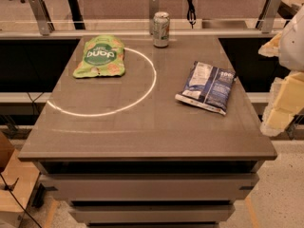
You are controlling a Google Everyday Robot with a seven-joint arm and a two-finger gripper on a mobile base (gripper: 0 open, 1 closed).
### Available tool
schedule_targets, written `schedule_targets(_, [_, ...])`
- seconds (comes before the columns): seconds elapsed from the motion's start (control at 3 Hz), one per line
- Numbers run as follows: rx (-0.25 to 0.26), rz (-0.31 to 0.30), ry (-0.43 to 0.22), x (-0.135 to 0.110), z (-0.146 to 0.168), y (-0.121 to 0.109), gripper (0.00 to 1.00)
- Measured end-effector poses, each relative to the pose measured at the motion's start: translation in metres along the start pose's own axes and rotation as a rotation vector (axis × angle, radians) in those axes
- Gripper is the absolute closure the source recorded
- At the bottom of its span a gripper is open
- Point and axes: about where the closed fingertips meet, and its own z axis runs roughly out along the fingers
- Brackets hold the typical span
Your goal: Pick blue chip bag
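The blue chip bag [207, 86] lies flat on the right half of the brown table [142, 132], its white nutrition-label panel facing up and towards the back left. My gripper [280, 109] shows as a pale yellow-white shape at the right edge of the view, beyond the table's right side. It is to the right of the bag and apart from it.
A light green snack bag [99, 57] with a dark green round logo lies at the back left. A soda can [161, 29] stands upright at the back middle. A bright ring of light [118, 94] marks the tabletop. A rail with metal posts [38, 14] runs behind the table.
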Motion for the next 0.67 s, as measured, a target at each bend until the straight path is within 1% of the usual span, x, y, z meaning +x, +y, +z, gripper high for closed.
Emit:
schedule_targets(0.33, [0.0,0.0,0.0,0.0,0.0,0.0,0.0])
schedule_targets(0.67, [0.025,-0.008,-0.071,-0.0056,-0.0048,-0.0077,0.0])
